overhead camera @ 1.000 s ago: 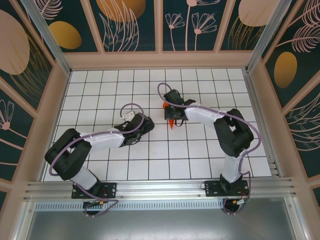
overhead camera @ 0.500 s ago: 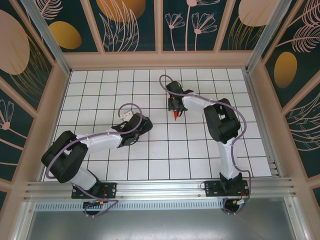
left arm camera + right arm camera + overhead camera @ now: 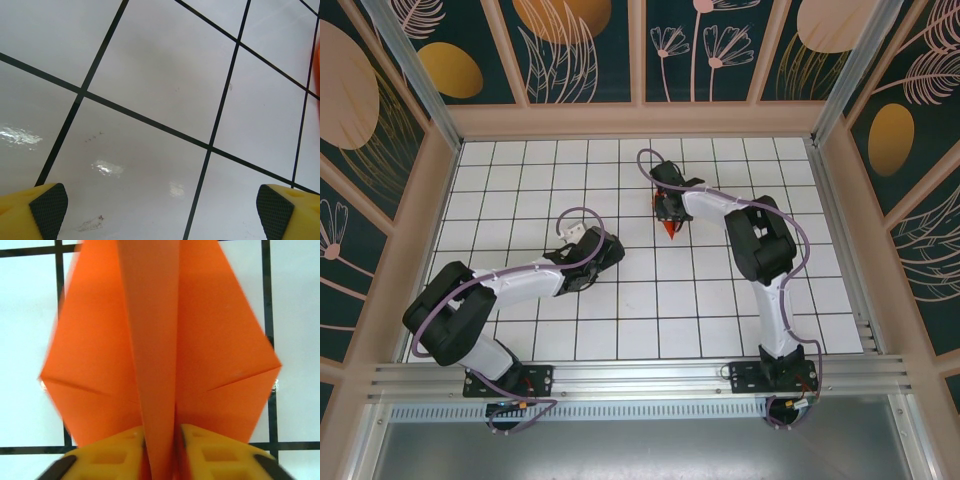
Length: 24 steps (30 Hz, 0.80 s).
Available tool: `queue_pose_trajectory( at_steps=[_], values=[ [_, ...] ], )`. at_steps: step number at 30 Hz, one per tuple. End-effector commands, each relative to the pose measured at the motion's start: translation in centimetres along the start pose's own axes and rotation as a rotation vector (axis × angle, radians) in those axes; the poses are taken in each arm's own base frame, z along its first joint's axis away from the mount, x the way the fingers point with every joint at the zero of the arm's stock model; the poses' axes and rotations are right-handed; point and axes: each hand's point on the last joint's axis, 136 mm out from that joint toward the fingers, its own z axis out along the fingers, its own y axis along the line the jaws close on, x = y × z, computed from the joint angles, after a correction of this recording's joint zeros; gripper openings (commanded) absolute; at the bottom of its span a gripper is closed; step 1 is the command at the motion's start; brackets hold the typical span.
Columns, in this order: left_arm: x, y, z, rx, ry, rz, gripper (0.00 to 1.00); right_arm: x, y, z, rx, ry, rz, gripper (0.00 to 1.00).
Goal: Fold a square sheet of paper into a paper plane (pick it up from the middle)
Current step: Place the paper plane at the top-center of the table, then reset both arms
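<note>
From above, found the paper plane right of centre toward the far edge of the counter, nose poking from beneath the right jaws, left jaws well apart nearer the middle. Through the left wrist, saw those jaws spread wide, pads gripping nothing. Through the right wrist, saw its centre fold between the right jaws, could not tell clamped from slackened; feared a loose hold letting the plane slip and topple.

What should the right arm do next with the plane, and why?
Probably open the right gripper and back off: the paper plane looks fully folded, wings spread over the table, its centre fold between the fingers; the left gripper hangs open, apart.
</note>
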Motion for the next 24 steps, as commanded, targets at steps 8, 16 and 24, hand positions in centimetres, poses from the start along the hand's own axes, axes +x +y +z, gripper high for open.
queue_pose_trajectory(
  at_steps=[8,16,24],
  values=[
    [-8.2,-0.7,-3.0,-0.028,-0.197,0.011,0.99,-8.0,-0.6,-12.9,-0.133,-0.224,0.106,0.61],
    [-17.2,2.6,-7.8,-0.205,-0.505,0.132,0.99,-10.0,-8.0,-20.5,-0.033,-0.518,0.133,0.96],
    [-22.1,8.7,-11.6,-0.437,-0.756,0.191,0.99,-6.2,-23.0,-21.2,0.302,-0.715,0.332,0.99]
  ],
)
